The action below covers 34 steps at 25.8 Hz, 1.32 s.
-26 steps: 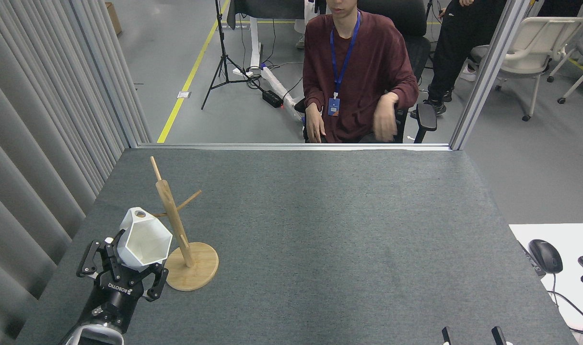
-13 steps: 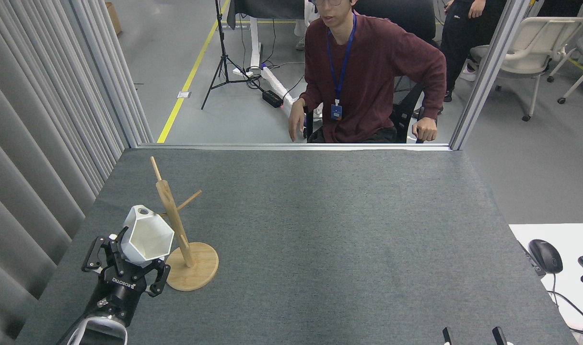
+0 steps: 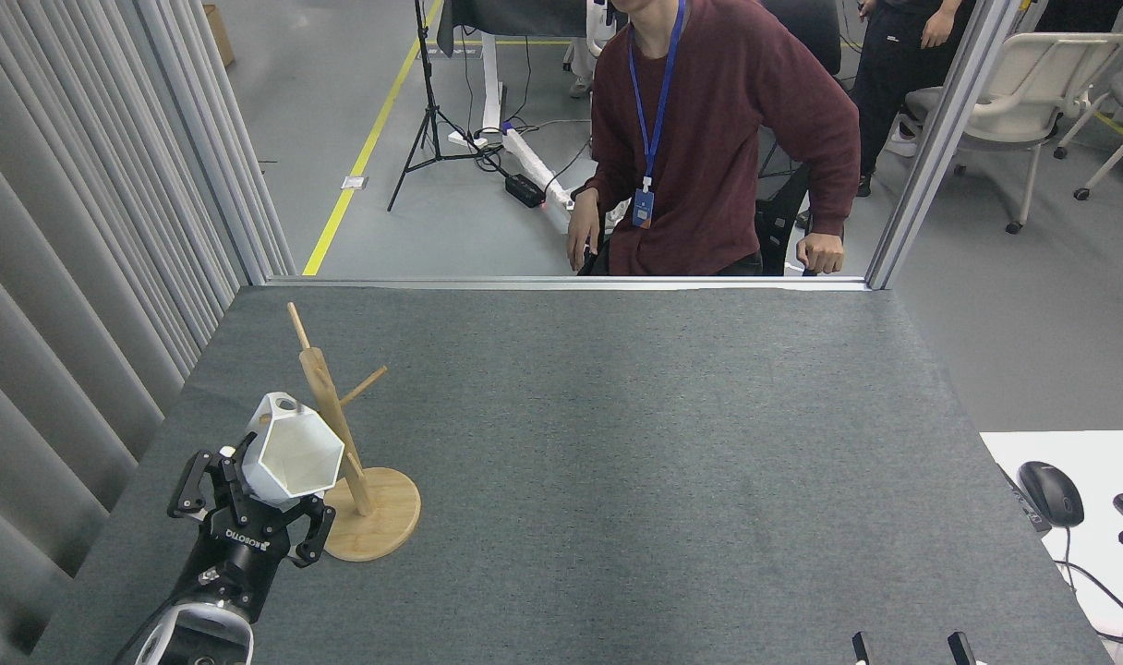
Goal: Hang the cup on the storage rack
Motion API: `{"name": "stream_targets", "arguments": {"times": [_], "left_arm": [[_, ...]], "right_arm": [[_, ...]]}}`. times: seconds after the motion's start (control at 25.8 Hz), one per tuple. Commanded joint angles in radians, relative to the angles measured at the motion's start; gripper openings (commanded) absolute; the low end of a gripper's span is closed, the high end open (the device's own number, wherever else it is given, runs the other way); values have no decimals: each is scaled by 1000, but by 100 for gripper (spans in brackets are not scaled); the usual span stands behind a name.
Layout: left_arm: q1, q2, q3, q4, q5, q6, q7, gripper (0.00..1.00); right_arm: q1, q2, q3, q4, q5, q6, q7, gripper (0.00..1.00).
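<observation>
Left tool [image 3: 247, 503] sits at the near-left of the grey felt worktop [image 3: 617, 443], black fingers [image 3: 189, 488] splayed around the lower body of the white faceted cup [image 3: 298, 454] and clamped on it. Cup is held off the worktop, tilted, hexagonal mouth facing the camera and slightly right — pointed tab with its round hole at the top-left of the cup, near the post. Cup's right edge is touching or just overlapping the post of the wooden mug tree [image 3: 340, 434]; cannot tell whether the tab's hole is over a peg.

Mug tree stands upright-ish on its round disc base [image 3: 377, 526], post leaning slightly left in this view, one peg angled up to the right, a short peg low near the base, the top tip pointing up-left. Base is just right of the left tool.

Right tool [image 3: 908, 646] only shows as two dark fingertips at the bottom edge, standing apart with a clear gap, nothing between them — well apart from the cup and the mug tree.

Behind the far edge of the worktop a person in a maroon sweater [image 3: 718, 139] with a blue lanyard, one fist by the frame post. Computer mouse [image 3: 1051, 492] on a white surface at right. Grey curtain [image 3: 81, 231] along the left.
</observation>
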Motion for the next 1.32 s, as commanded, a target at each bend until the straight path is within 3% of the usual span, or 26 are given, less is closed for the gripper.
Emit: {"name": "stream_targets", "arguments": {"times": [0.0, 0.43, 0.89, 0.97, 1.12, 1.28], "left_arm": [[-14, 0, -1, 7, -12, -1, 33, 99], [-2, -2, -4, -22, -10, -12, 42, 99], [173, -13, -5, -176, 19, -16, 42, 99], [217, -7, -4, -205, 120, -18, 42, 99], [358, 36, 3, -231, 579, -137, 5, 99], [454, 86, 3, -238, 876, -229, -138, 99]], "right_arm": [[0, 0, -1, 6, -1, 0, -6, 100], [-2, 8, -1, 22, -2, 0, -11, 100], [-20, 6, 1, 33, -1, 0, -12, 100], [-20, 8, 1, 33, 1, 0, -12, 100], [-20, 5, 1, 29, 1, -8, -14, 100], [2, 6, 1, -13, 1, -11, -17, 100]]}}
